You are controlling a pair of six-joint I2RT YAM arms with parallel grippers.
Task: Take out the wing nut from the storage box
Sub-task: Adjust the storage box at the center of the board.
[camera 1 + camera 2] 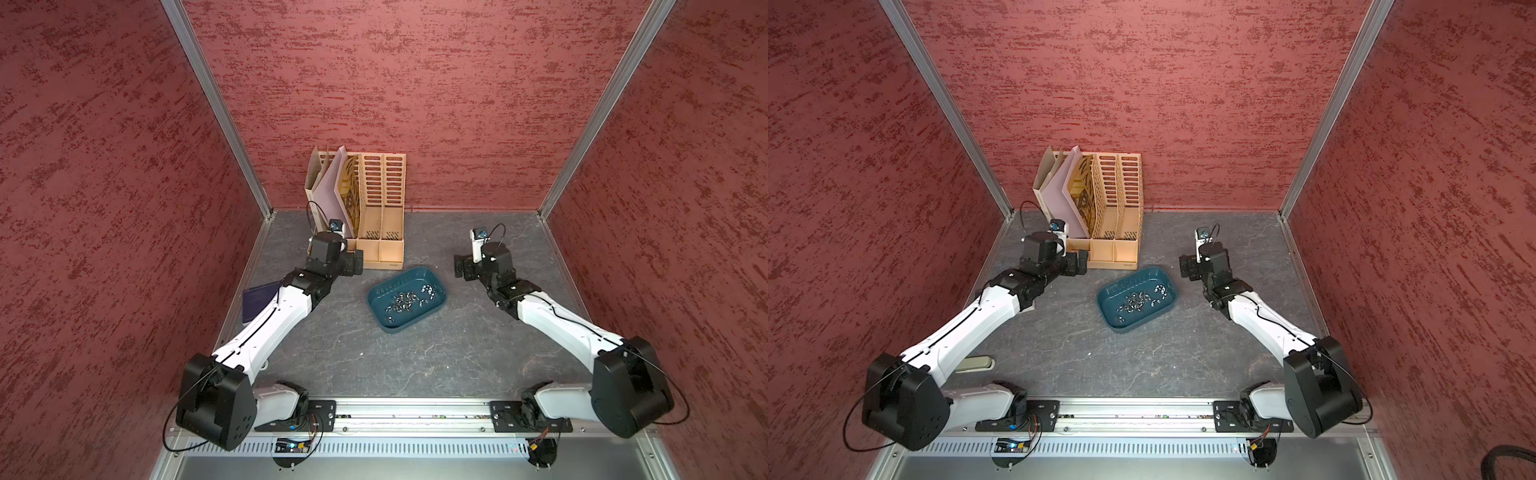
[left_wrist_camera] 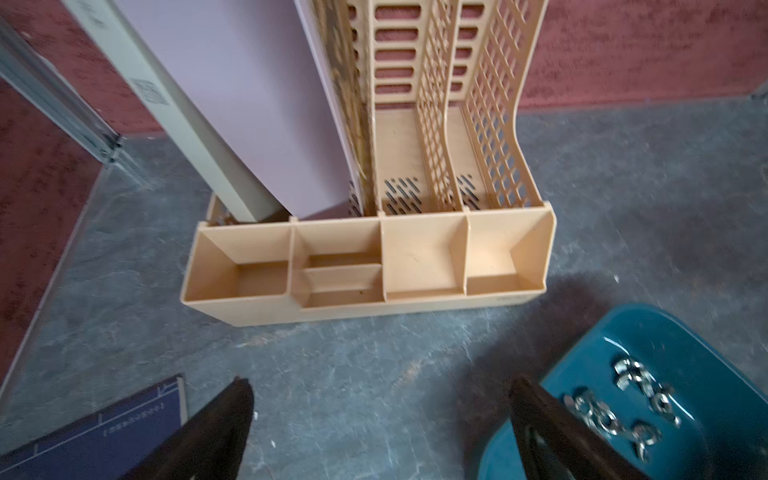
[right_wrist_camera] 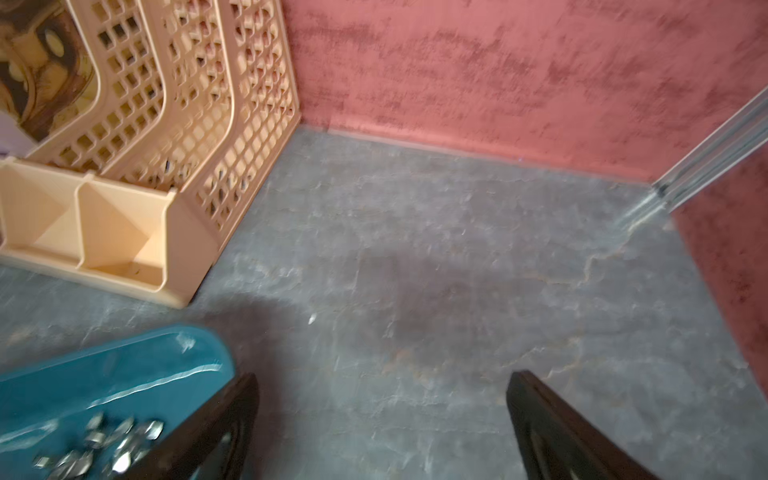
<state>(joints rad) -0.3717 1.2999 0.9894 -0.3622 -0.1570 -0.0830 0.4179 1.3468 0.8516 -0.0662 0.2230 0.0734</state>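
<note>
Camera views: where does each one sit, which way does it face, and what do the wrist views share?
Top views: high above the base rail, looking down and forward at the back wall; left arm, right arm, left gripper and right gripper, both open, show.
Left wrist: on the left arm, facing the file organiser; its two fingers show.
Right wrist: on the right arm, facing bare tabletop and the back corner; its two fingers show.
Shared: both wrist views catch the storage box, wing nuts and file organiser.
</note>
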